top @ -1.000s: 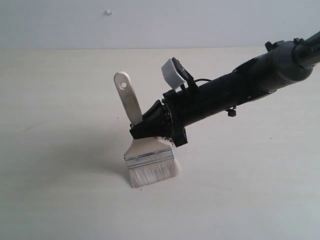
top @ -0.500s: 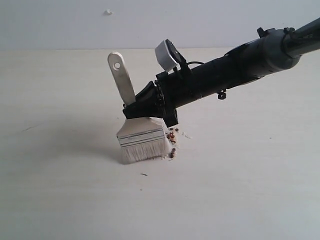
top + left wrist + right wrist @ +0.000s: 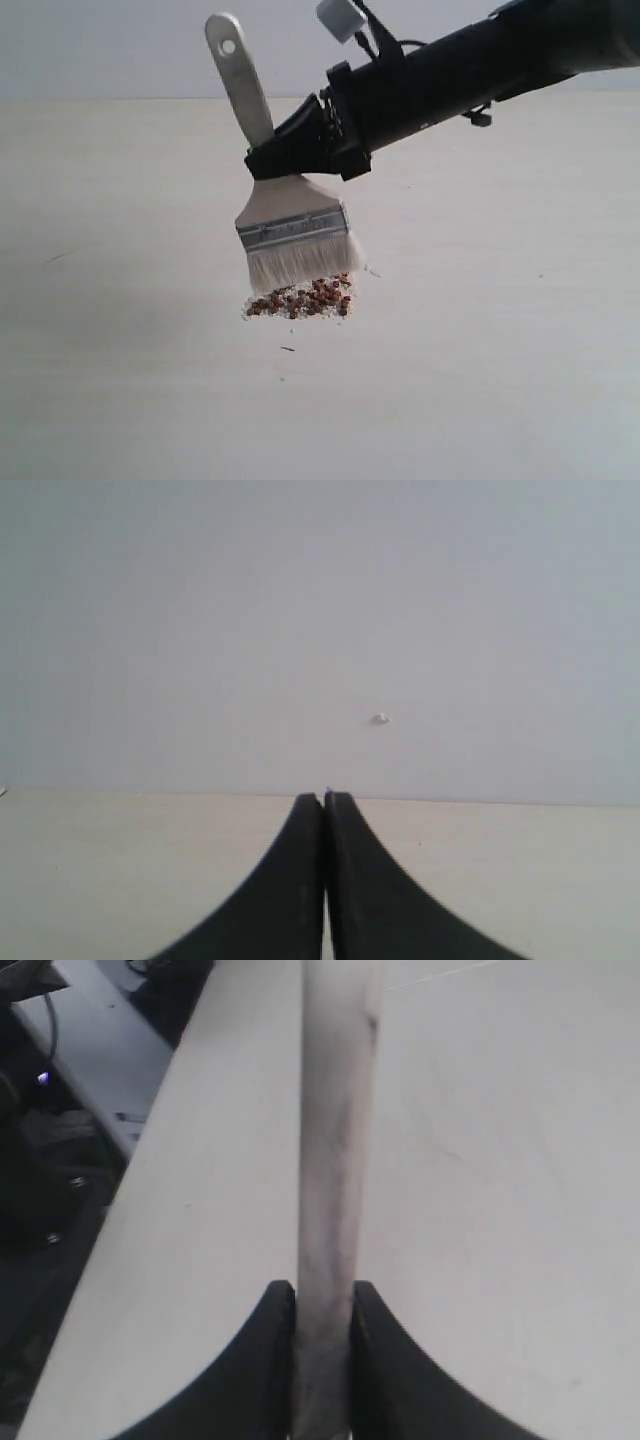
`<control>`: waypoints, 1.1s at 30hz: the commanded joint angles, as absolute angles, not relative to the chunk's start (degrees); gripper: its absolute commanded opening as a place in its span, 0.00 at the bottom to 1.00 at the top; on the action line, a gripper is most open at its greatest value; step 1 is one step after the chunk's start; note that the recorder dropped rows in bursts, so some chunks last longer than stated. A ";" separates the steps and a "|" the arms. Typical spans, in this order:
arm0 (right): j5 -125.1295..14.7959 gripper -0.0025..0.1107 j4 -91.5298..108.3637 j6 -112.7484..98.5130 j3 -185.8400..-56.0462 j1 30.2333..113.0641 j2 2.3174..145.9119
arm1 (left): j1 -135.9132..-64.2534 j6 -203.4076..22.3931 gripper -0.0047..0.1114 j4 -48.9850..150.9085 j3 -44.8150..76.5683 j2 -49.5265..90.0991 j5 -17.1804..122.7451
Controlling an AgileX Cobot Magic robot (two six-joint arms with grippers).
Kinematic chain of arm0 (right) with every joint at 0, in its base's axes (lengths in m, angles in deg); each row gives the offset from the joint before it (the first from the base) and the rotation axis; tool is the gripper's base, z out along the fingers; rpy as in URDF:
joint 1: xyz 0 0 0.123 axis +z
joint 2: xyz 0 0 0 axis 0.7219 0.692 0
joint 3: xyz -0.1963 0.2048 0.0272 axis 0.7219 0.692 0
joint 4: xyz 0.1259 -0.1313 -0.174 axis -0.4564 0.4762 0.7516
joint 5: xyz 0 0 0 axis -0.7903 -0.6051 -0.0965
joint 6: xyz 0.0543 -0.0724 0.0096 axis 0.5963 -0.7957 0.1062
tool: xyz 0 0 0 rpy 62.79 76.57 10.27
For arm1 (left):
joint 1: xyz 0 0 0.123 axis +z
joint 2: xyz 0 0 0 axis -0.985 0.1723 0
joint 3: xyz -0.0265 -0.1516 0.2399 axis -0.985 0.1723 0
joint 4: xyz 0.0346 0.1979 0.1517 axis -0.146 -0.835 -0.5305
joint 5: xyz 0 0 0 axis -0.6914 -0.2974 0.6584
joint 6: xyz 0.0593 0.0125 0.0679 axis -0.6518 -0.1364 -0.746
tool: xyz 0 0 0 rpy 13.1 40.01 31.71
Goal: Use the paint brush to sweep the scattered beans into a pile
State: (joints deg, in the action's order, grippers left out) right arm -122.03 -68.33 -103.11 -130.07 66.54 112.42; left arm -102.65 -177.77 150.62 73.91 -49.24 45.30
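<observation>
The beans (image 3: 300, 298), small round reddish-brown pellets mixed with fine white grains, lie in one compact, roughly rectangular patch on the pale cream table (image 3: 500, 360), a little left of the centre of the exterior view. A few loose white grains sit just beside the patch's right end, and one small dark speck (image 3: 287, 348) lies nearer the camera.

The paint brush (image 3: 290, 208), flat and wide with a pale wooden handle, a silver metal band and off-white bristles, hangs directly over the patch. It is nearly upright, the holed handle end tilted to the left. The bristle tips overlap the far edge of the beans in the exterior view, but hang well above them.

The right gripper (image 3: 268, 162), black, is clamped on the handle just above the brush's wide shoulder. In the right wrist view its fingers (image 3: 278, 1305) stand narrow, pressed against both sides of the handle (image 3: 335, 1140).

The left gripper (image 3: 325, 798) has its two black fingers pressed together with nothing between them. It faces a pale grey wall (image 3: 200, 630) beyond the table edge.
</observation>
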 commanded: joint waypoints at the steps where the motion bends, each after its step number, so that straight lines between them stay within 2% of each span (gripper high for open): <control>1: -103.23 0.02 -68.52 -97.39 -124.02 66.24 103.57 | -102.98 -177.81 0.04 150.91 74.04 -49.53 45.76; 6: -86.23 0.02 -75.94 -98.21 -114.09 66.73 96.41 | -102.98 -177.81 0.04 150.91 74.04 -49.53 45.76; 13: -50.57 0.02 -85.81 -99.19 -104.31 73.70 93.18 | -102.98 -177.81 0.04 150.91 74.04 -49.53 45.76; 19: -31.46 0.02 -74.39 -83.93 -103.91 81.45 95.86 | -102.98 -177.81 0.04 150.91 74.04 -49.53 45.76; 24: -21.04 0.02 -63.67 -68.48 -103.91 85.92 99.33 | -102.98 -177.81 0.04 150.91 74.04 -49.53 45.76; 33: -13.11 0.02 -51.88 -52.00 -103.88 86.55 110.86 | -102.98 -177.81 0.04 150.91 74.04 -49.53 45.76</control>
